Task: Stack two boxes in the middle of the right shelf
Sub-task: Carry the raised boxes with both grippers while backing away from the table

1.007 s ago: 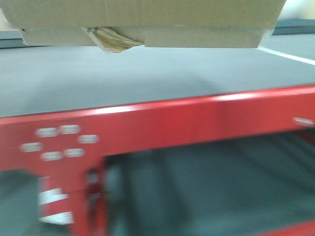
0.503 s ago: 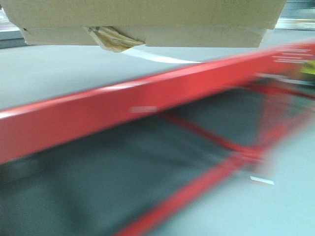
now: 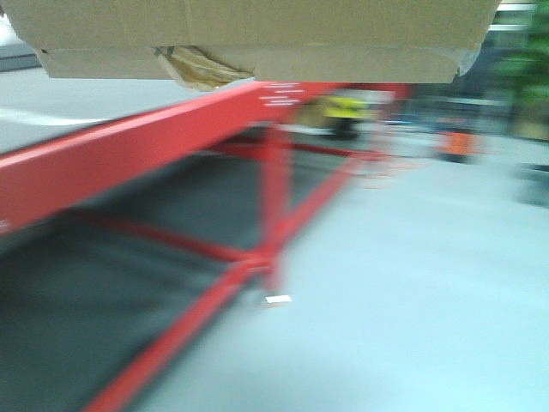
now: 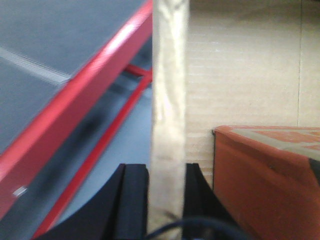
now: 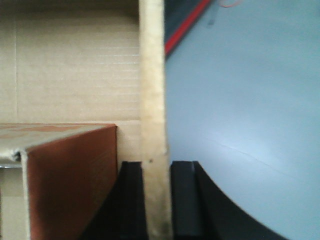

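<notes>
Front-facing view is blurry. A brown cardboard box fills the top edge, held up in the air. A scrap of yellowish tape peels off its underside and hangs down. Below the box and to the left runs a red-framed table with a grey top. Pale grey floor spreads out on the right. Far off sits a fuzzy yellow blob, too blurry to name.

Left wrist view looks along one thin wall of the cardboard box. The left gripper pinches that wall, with one black finger on each side, pressed tight on the cardboard. A reddish-brown box sits inside the big box, just beside the wall. The red table frame shows on the left.

Right wrist view looks along the other wall. The right gripper squeezes this wall between its two black fingers. The reddish-brown box is inside, near this wall too. Grey floor lies out to the right.
</notes>
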`<action>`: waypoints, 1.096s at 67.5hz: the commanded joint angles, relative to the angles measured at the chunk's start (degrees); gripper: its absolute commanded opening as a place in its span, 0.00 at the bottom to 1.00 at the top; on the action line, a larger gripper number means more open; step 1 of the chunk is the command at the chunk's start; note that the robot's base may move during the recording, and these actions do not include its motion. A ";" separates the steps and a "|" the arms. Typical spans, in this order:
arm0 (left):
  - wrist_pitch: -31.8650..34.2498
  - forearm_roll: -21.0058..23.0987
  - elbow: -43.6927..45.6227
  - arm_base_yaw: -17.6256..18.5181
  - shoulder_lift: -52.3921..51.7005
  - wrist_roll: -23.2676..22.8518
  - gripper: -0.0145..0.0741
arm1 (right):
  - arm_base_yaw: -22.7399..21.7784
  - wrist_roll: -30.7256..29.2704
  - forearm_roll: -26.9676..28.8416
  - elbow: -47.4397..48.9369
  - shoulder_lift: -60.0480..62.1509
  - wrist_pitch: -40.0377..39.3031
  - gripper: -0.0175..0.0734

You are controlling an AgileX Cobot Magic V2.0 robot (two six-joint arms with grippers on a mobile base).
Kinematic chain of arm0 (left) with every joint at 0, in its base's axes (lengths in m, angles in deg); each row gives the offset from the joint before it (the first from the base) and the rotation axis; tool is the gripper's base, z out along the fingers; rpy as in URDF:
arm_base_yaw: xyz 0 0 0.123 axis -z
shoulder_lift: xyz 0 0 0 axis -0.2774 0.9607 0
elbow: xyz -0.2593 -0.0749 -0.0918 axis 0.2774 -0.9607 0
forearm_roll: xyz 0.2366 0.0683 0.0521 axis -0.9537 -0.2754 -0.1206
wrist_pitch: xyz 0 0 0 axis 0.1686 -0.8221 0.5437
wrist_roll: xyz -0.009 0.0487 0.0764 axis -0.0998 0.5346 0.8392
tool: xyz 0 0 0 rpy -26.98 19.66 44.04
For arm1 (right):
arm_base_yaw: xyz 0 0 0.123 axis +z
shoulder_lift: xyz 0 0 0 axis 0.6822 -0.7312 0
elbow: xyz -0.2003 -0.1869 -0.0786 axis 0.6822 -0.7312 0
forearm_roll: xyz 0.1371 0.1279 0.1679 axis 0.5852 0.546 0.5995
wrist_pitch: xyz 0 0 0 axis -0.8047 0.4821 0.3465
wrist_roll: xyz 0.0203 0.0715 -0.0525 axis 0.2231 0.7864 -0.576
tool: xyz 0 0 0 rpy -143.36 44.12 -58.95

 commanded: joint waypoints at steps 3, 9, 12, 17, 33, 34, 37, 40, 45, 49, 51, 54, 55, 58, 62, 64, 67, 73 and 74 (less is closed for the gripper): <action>-0.02 -4.27 0.74 -0.31 -0.61 0.00 0.04 | -0.47 0.06 -3.87 0.98 0.85 -0.75 0.02; -0.02 -4.51 0.74 -0.31 -0.61 0.00 0.04 | -0.47 0.06 -3.87 0.98 0.85 -0.75 0.02; -0.02 -4.51 0.74 -0.31 -0.61 0.00 0.04 | -0.47 0.06 -3.87 0.98 0.85 -0.75 0.02; -0.02 -4.51 0.74 -0.31 -0.61 0.00 0.04 | -0.47 0.06 -3.87 0.98 0.85 -0.75 0.02; -0.02 -4.91 0.74 -0.31 -0.61 0.00 0.04 | -0.47 0.06 -3.87 0.98 0.85 -0.87 0.02; -0.02 -4.91 0.74 -0.31 -0.61 0.00 0.04 | -0.47 0.06 -3.87 0.98 0.85 -0.87 0.02; -0.02 -4.91 0.74 -0.31 -0.61 0.00 0.04 | -0.47 0.06 -3.87 0.98 0.85 -0.87 0.02; -0.02 -4.91 0.74 -0.31 -0.61 0.00 0.04 | -0.47 0.06 -3.87 0.98 0.85 -0.87 0.02; -0.02 -4.91 0.74 -0.31 -0.61 0.00 0.04 | -0.47 0.06 -3.76 0.98 0.85 -0.98 0.02; -0.02 -4.91 0.74 -0.31 -0.61 0.00 0.04 | -0.47 0.06 -3.76 0.98 0.85 -0.98 0.02; -0.02 -4.91 0.74 -0.31 -0.61 0.00 0.04 | -0.47 0.06 -3.76 0.98 0.85 -0.98 0.02; -0.02 -4.91 0.74 -0.31 -0.61 0.00 0.04 | -0.47 0.06 -3.76 0.98 0.85 -0.98 0.02; -0.02 -4.91 0.74 -0.31 -0.61 0.00 0.04 | -0.47 0.06 -3.76 0.98 0.85 -0.98 0.02; -0.02 -4.91 0.74 -0.31 -0.61 0.00 0.04 | -0.47 0.06 -3.76 0.98 0.85 -0.98 0.02; -0.02 -4.91 0.74 -0.31 -0.61 0.00 0.04 | -0.47 0.06 -3.76 0.98 0.85 -0.98 0.02; 0.12 -4.92 0.74 -0.31 -0.61 0.00 0.04 | -0.47 0.06 -3.76 0.98 0.85 -0.98 0.02; 0.12 -4.92 0.74 -0.31 -0.61 0.00 0.04 | -0.47 0.06 -3.76 0.98 0.85 -0.98 0.02; 0.63 -4.92 0.74 -0.31 -0.61 0.00 0.04 | -0.47 0.06 -3.76 0.98 0.85 -0.98 0.02; 0.79 -4.92 0.74 -0.31 -0.61 0.00 0.04 | -0.47 0.06 -3.76 0.98 0.85 -0.98 0.02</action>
